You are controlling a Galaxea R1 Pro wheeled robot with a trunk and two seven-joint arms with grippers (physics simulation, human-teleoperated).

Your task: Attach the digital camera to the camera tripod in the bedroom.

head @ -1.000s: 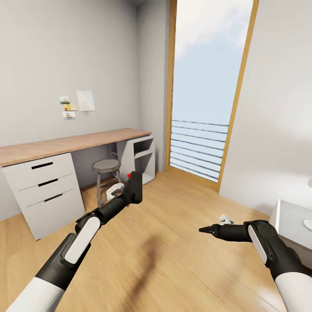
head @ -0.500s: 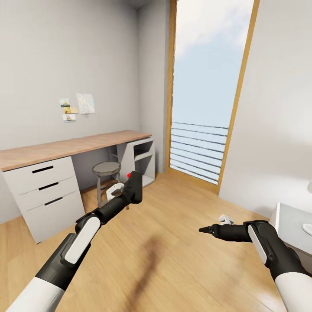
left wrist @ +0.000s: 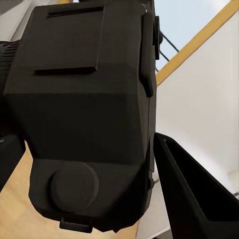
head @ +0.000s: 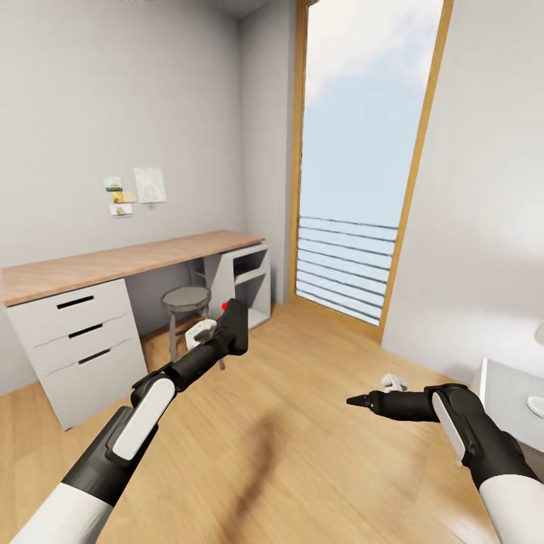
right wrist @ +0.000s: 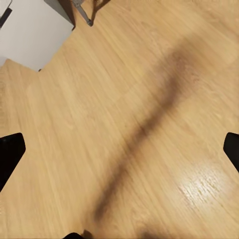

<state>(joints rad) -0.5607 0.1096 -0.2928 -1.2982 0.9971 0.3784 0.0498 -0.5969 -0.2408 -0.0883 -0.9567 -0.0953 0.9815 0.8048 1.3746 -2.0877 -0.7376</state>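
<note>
Robot in a grey-walled room with a wooden-topped desk, carrying the camera.

Left gripper [head: 227, 321] is raised over the light wood floor [head: 302, 423] and clamps the small, chunky black digital camera [head: 233, 326], its red button [head: 224, 305] on top; in the left wrist view the black body [left wrist: 84, 114] sits between the fingers [left wrist: 194, 194]. Right gripper [head: 357, 400] hangs empty above the floor, its black fingertips [right wrist: 10, 154] set wide apart. A round grey stool [head: 186, 301] stands by the white drawer unit [head: 75, 340], near a tall wood-framed window [head: 355, 159].

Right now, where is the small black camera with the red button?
The black digital camera is clamped in the left hand, left of centre in the head view, before the round grey stool.
</note>
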